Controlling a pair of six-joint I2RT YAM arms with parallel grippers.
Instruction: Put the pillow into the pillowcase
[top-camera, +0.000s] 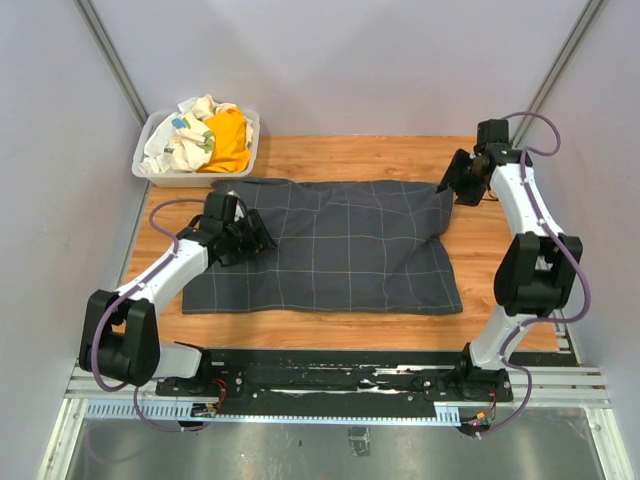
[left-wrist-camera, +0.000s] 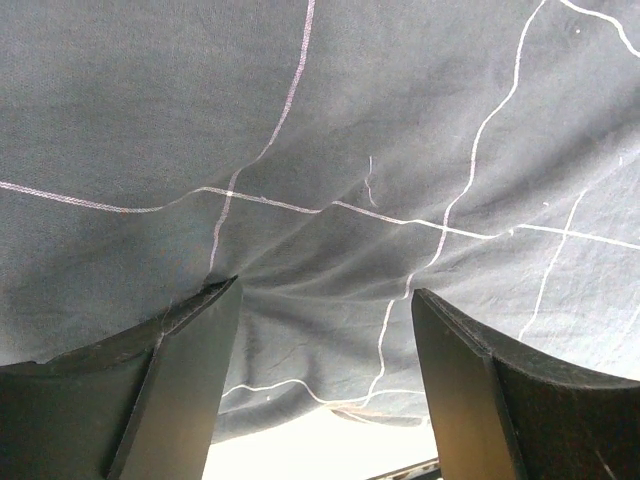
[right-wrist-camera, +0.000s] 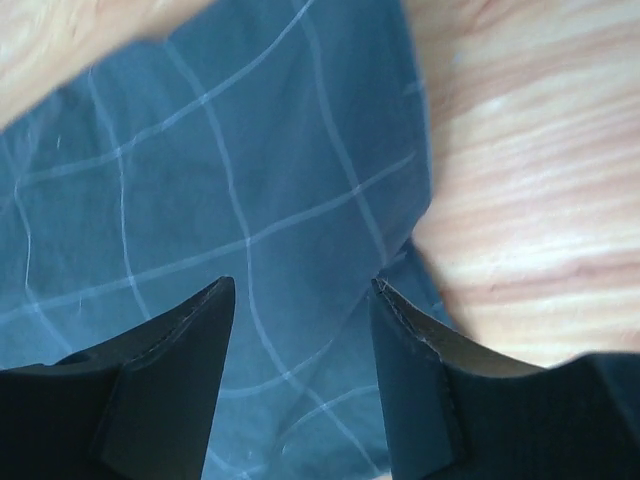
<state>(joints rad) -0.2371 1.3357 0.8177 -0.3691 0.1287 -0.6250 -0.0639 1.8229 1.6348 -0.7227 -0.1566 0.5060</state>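
- Left claw (left-wrist-camera: 325, 290) open, resting on pillowcase (top-camera: 330, 250); pale sliver between its fingers, likely pillow (left-wrist-camera: 300, 445).
- Right claw (right-wrist-camera: 300, 285) open, over pillowcase corner.
- Stuffing looks nearly done; next: pinch hem, pull it over pillow.

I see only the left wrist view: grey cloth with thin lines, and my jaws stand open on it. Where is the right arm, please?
Observer: The right gripper is over the far right corner of the pillowcase, jaws apart.
Operator: Do you see the pillow?
Observer: No pillow lies in the open; the pillowcase is spread on the wooden table.
Operator: Anything else there?
Observer: A white bin at the far left holds a yellow cloth and a white patterned cloth.
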